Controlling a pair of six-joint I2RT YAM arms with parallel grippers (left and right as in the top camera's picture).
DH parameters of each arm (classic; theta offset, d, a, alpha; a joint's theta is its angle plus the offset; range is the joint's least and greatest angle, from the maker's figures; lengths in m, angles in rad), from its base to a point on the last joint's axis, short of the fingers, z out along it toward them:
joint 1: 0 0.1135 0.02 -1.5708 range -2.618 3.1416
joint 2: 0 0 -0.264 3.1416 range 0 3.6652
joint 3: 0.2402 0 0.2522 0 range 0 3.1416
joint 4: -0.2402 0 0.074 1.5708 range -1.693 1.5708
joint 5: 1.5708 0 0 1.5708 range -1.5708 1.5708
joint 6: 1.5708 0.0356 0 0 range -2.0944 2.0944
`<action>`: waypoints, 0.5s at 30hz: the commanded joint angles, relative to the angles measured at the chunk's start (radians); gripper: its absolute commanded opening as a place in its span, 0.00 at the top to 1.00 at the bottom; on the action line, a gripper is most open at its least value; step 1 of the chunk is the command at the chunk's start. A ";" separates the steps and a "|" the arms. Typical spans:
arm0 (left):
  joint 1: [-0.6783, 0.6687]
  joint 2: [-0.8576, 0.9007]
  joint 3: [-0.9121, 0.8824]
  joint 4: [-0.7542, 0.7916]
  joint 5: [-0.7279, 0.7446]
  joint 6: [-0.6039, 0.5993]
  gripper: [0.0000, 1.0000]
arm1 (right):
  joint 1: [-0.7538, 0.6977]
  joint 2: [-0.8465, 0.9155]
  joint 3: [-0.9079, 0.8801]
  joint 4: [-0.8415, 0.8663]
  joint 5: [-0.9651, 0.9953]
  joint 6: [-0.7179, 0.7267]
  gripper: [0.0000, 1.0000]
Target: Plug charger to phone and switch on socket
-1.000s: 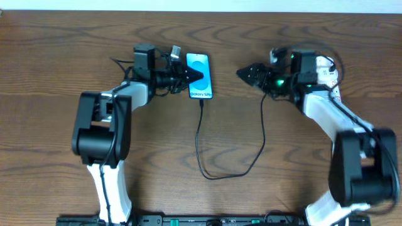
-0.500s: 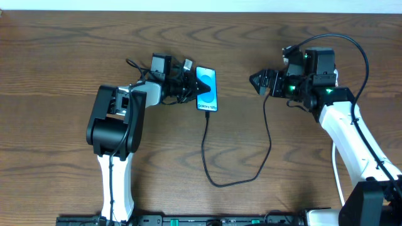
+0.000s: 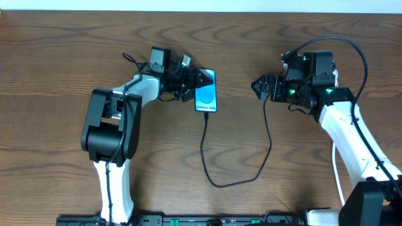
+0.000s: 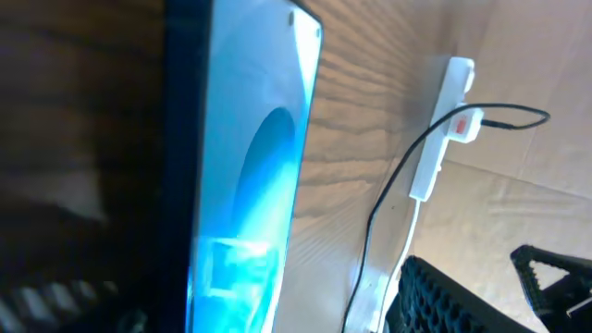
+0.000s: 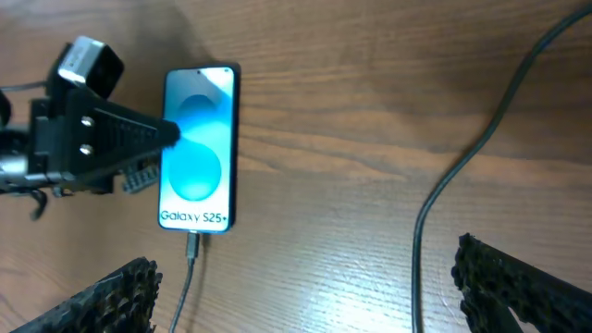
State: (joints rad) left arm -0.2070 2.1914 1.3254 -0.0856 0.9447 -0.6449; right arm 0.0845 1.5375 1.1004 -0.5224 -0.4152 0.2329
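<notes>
- Our left claw (image 3: 197,84) stands parted at the phone's (image 3: 206,95) 9 o'clock edge, one finger over the screen;
- cable (image 3: 204,147) sits in the phone's 6 o'clock end;
- our right claw (image 3: 256,84) gapes wide, empty, at the phone's 3 o'clock;
- socket (image 4: 444,111) lies well beyond the phone.

The table (image 3: 56,50) shows matt wood grain, the phone (image 3: 206,97) screen gleams glossy, charger cable (image 3: 269,135) matt black, power strip (image 4: 431,162) smooth white plastic.
</notes>
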 commanded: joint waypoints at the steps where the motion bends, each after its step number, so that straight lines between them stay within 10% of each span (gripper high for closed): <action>1: 0.021 0.065 -0.046 -0.108 -0.243 0.047 0.27 | 0.002 -0.018 0.012 -0.031 0.045 -0.029 0.01; 15: 0.172 -0.068 -0.046 -0.307 -0.331 0.174 0.26 | -0.129 -0.028 0.013 -0.037 0.229 -0.028 0.01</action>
State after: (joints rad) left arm -0.0681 2.1246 1.3315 -0.3397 0.8528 -0.5533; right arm 0.0231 1.5349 1.1004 -0.5713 -0.2264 0.2184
